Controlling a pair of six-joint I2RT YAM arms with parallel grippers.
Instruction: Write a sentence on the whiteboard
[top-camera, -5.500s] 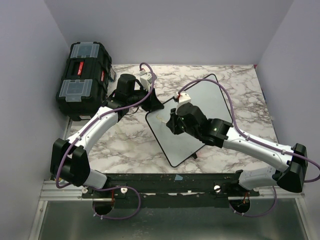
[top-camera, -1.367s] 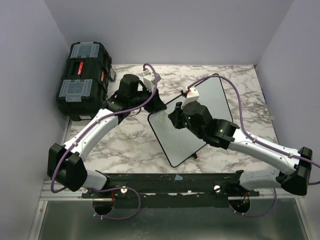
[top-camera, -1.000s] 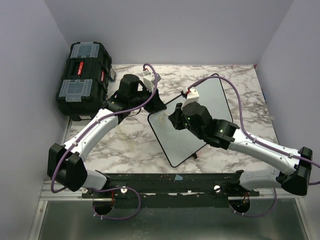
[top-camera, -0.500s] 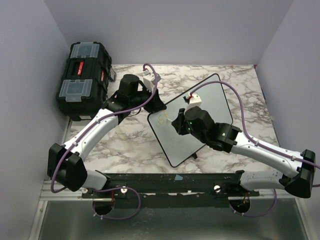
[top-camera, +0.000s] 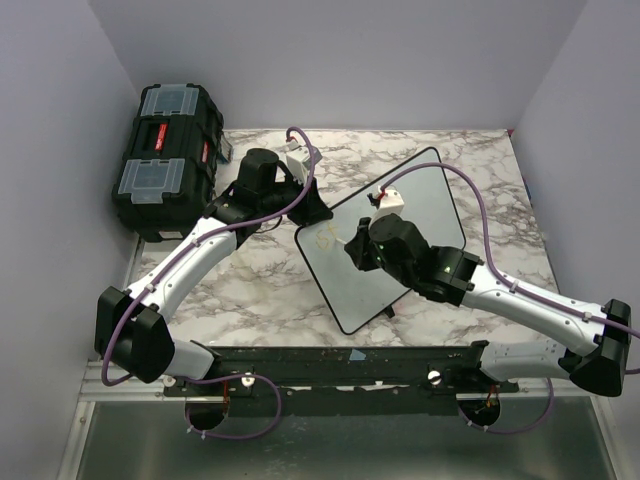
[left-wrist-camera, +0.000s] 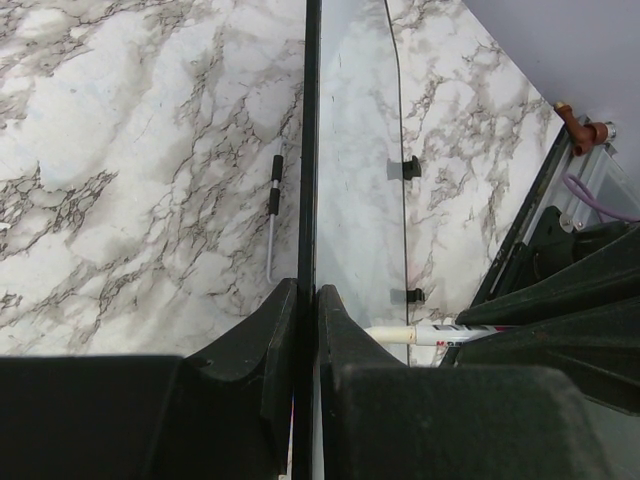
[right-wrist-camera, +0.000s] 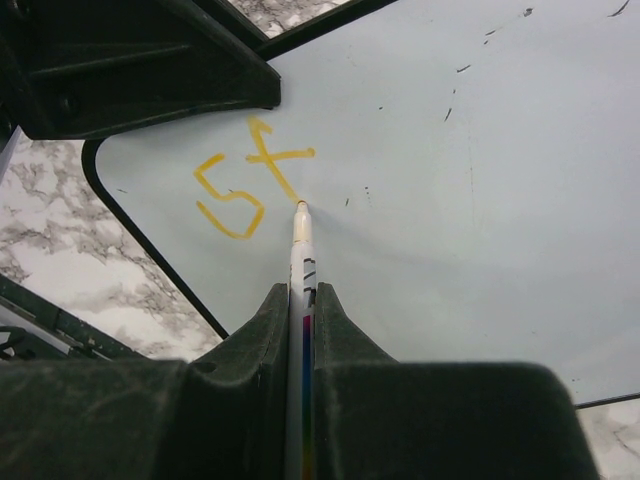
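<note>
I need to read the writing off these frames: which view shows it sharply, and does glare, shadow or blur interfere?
Right wrist view: yellow-orange handwritten strokes sharp on the flat white black-rimmed whiteboard, soft shadow beside the white marker pen. Top external view: strokes tiny, faint. Left wrist view: board edge-on, glossy, nothing legible.

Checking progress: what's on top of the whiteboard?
Yellow-orange letters, roughly "St", near one whiteboard corner, with the marker tip at them. The right arm hides some board.
</note>
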